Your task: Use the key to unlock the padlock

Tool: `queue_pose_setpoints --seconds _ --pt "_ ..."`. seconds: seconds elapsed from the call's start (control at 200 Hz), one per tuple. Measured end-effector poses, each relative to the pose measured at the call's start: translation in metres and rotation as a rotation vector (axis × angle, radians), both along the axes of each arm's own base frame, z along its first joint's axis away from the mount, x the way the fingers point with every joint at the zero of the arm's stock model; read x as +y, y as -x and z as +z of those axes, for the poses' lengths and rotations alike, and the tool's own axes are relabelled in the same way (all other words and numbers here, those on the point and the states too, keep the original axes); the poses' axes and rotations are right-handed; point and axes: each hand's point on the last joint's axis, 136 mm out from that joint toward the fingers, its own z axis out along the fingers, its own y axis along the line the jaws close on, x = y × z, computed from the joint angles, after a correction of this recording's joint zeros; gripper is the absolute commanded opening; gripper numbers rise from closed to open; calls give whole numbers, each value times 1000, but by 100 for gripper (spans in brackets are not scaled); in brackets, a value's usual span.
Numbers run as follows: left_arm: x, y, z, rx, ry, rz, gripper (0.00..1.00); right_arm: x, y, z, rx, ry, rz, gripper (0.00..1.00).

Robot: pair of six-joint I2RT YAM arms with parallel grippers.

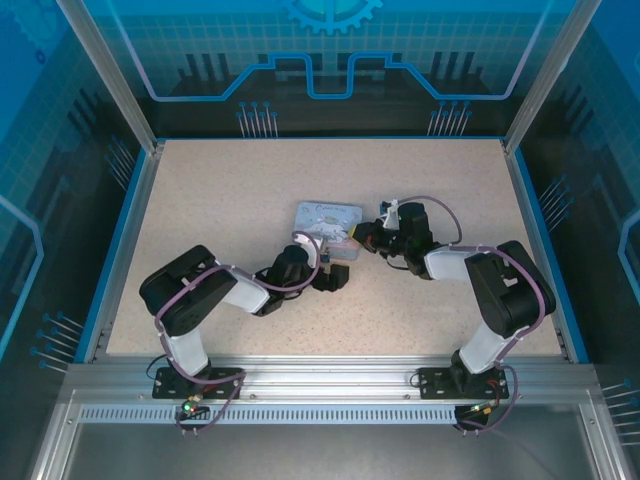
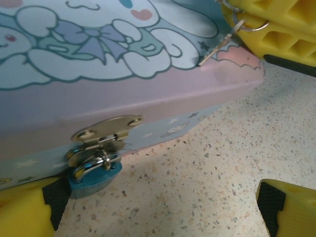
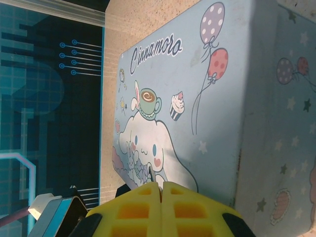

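Up close from left wrist: padlock (image 2: 94, 174) on tin (image 2: 148, 94) hasp (image 2: 106, 129), key (image 2: 219, 49) in right claw (image 2: 256, 27).

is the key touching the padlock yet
Apart. The left wrist view shows the key, pinched in the right gripper, up by the tin lid's corner, while the padlock hangs from the hasp on the front wall.
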Motion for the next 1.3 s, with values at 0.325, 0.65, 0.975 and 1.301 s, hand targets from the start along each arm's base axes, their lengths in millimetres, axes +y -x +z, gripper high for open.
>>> queue_pose_setpoints --seconds 0.325,0.65,0.975,1.301 --pt "-13 5 5 34 72 -50 99 0 -1 -1 9 6 -2 0" --pt "-16 -8 11 35 169 -8 99 0 -1 -1 10 11 -4 0" --pt "-15 -14 16 48 261 48 97 0 -2 -1 7 12 -6 0" --pt "-3 -17 18 79 395 134 83 4 -5 -1 5 8 3 0"
